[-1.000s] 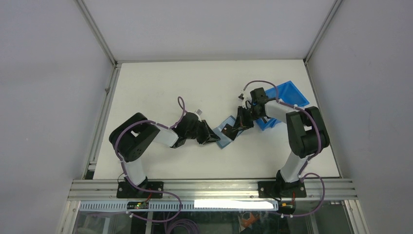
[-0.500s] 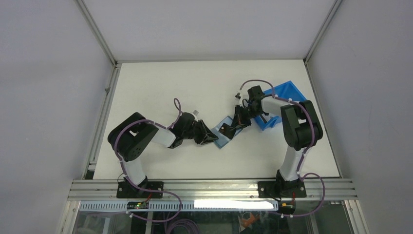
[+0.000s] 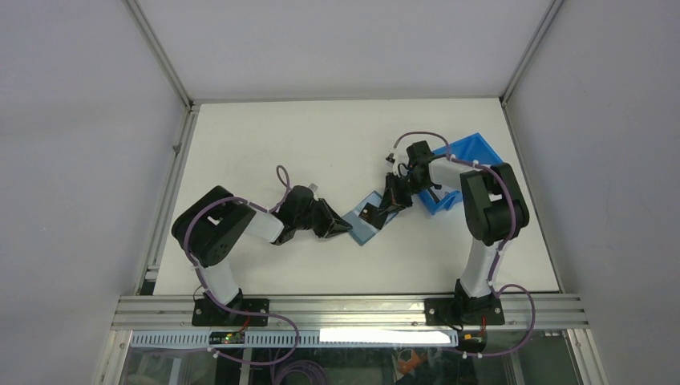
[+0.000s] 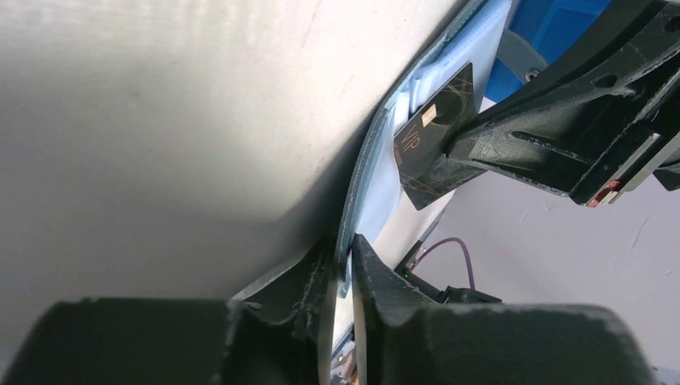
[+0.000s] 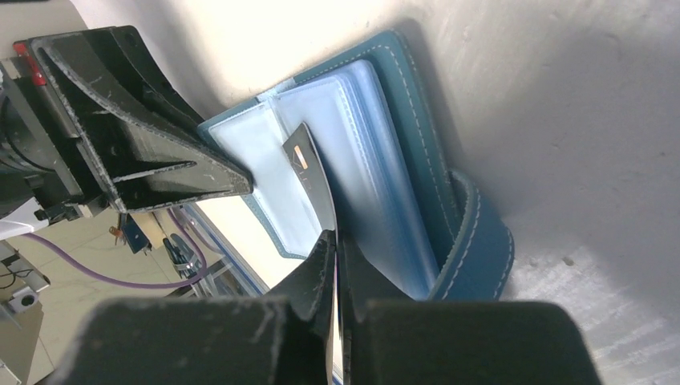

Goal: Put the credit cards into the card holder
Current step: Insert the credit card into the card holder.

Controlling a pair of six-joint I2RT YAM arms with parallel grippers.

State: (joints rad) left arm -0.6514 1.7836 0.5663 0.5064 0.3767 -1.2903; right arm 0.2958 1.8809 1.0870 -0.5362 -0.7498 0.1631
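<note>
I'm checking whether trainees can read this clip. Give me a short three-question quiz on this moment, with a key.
1. True or false: the right gripper is shut on a dark rectangular card.
2. What does the left gripper pinch? A) the edge of the teal folding card holder B) a bright-blue plastic bin C) nothing
3. Fill in: the card holder lies ____, its clear sleeves showing.
Key: 1 true; 2 A; 3 open.
</note>
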